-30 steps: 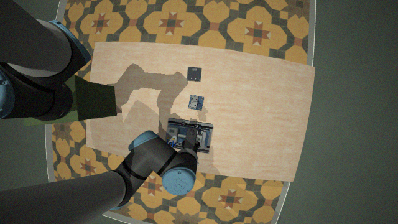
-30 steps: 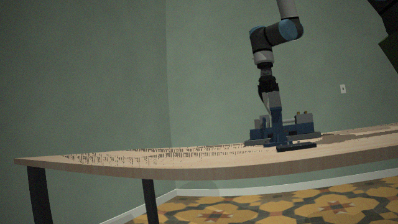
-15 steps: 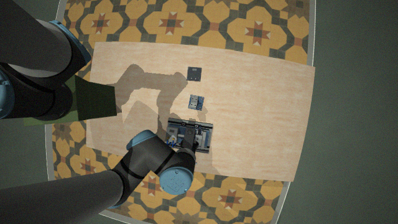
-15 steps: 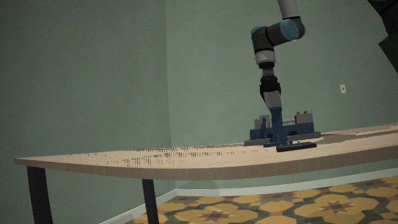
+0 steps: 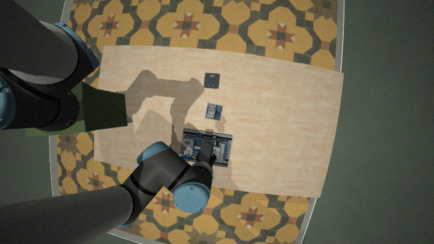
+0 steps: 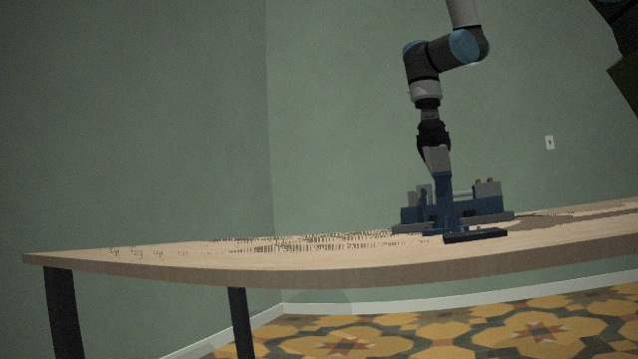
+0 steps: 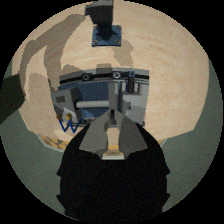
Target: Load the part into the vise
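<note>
The vise [image 5: 207, 147] stands near the table's front edge, and it also shows in the side view [image 6: 454, 206] and the wrist view [image 7: 102, 95]. My gripper [image 7: 112, 110] is shut, with its fingertips pressed together and nothing between them. It reaches down, tilted, into the gap between the jaws [image 5: 207, 152] [image 6: 439, 167]. A light grey block, apparently the part [image 7: 129, 100], lies in the vise just right of the fingertips. It is partly hidden, and I cannot tell where its slot or its contacts are. The dark infeed plate [image 5: 211, 80] is bare.
The V-block [image 5: 213, 112] on its blue base stands between the infeed plate and the vise, and it is empty [image 7: 106, 32]. Blue air hoses [image 7: 67, 125] curl at the vise's left end. My arm's elbow and wrist hang over the table's front edge [image 5: 176, 183].
</note>
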You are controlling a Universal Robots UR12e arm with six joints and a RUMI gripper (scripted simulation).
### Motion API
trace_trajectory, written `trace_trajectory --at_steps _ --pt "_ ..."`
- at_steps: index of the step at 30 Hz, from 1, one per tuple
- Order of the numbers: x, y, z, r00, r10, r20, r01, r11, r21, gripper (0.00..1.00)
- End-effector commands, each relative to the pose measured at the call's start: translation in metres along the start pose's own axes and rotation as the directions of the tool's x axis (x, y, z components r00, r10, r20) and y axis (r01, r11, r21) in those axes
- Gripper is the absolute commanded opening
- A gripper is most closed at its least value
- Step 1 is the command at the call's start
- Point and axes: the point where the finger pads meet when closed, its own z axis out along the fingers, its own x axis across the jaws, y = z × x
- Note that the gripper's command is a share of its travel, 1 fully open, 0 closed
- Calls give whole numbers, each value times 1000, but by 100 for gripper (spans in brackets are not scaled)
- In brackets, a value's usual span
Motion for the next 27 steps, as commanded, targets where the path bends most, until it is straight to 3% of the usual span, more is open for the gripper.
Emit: trace_trajectory --at_steps 1,27 --pt "0 0 -6 1000 0 -1 0 1000 0 0" --pt "0 0 -54 1000 0 -1 0 1000 0 0"
